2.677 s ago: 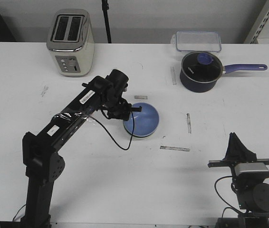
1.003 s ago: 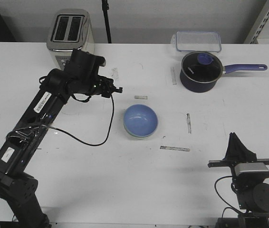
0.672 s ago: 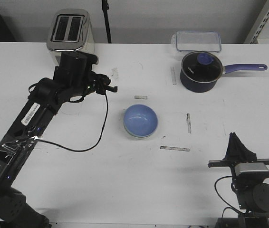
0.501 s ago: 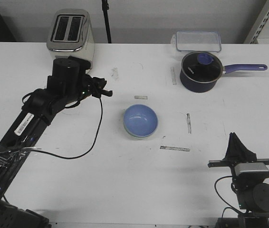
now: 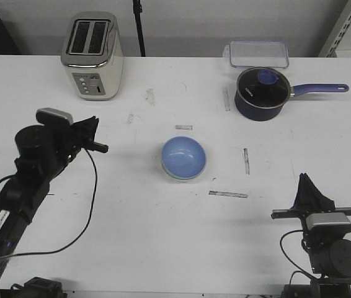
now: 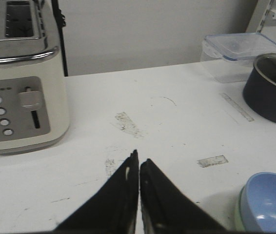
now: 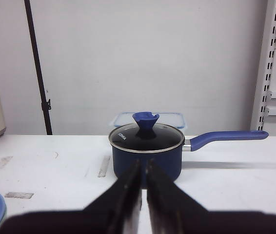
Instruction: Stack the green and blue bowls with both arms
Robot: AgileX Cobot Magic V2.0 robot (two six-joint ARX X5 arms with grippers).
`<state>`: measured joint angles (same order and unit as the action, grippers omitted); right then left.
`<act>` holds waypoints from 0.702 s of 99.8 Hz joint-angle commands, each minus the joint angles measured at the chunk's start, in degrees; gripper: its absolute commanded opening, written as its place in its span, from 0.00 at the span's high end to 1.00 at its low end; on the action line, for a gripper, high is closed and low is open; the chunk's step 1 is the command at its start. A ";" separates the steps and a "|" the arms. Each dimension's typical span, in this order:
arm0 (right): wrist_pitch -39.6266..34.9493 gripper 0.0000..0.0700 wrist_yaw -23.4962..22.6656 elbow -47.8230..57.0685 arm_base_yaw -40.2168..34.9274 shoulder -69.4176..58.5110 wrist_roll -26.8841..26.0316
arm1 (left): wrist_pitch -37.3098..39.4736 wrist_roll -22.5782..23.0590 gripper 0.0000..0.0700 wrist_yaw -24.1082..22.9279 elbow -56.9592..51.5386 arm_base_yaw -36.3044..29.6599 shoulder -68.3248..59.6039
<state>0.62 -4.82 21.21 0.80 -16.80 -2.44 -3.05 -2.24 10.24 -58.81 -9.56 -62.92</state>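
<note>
**Blue bowl nested in green, both my grippers closed on nothing**

Front view: the blue bowl [image 5: 183,156] is sitting inside the green bowl [image 5: 174,176] near the middle of the table [image 5: 163,236], only a thin mint rim showing beneath it. My left gripper [image 5: 100,147] is hanging well to the left of the stack, pointing toward the back of the table, fingers pressed together. My right gripper [image 5: 306,181] is parked low at the near right, far from the bowls.

Left wrist view: my left fingers [image 6: 123,195] are lying closed with only a hairline between them, holding nothing. The stacked bowls are showing at the frame's edge, the toaster [image 6: 18,78] beyond.

Right wrist view: my right fingers [image 7: 128,190] are clenched empty, facing the saucepan [image 7: 147,151].
</note>
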 commanded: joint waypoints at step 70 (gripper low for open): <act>0.66 0.99 -0.07 0.09 0.02 -0.02 -0.76 | 5.79 0.68 1.00 -0.17 35.54 12.66 40.94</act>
<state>0.60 -4.82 21.21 0.80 -16.80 -2.44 2.48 -2.22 10.24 -24.16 2.98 -23.70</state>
